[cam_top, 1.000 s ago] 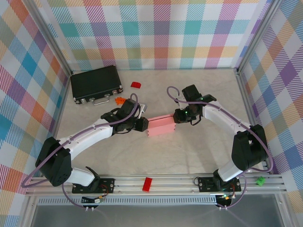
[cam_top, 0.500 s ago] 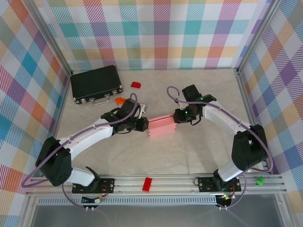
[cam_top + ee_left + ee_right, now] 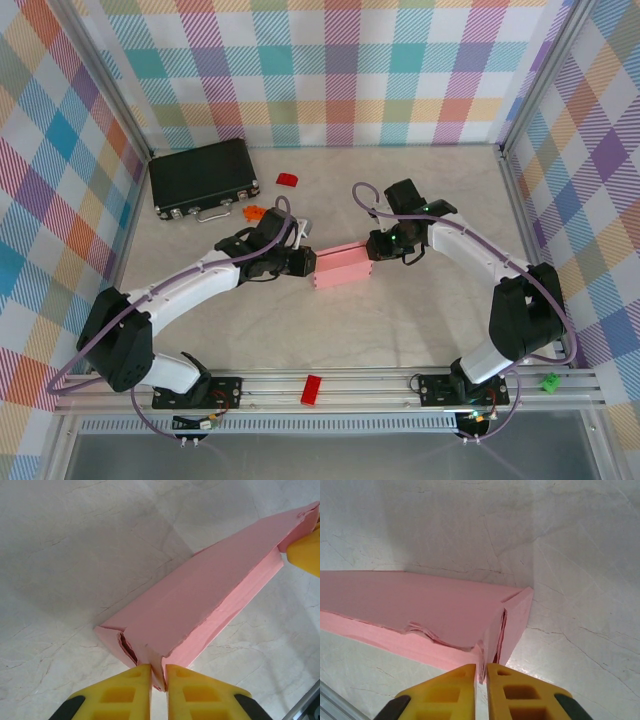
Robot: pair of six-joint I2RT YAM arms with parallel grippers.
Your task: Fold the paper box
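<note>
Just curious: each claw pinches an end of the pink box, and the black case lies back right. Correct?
No: the case lies back left, as the top view shows. The left gripper and right gripper do each pinch an end of the box.

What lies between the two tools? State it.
The paper box, pinched at one end by the left tool, the other by the right tool; top view.

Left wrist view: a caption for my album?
Left gripper pinches one end of the pink paper box over the pale table.
</note>
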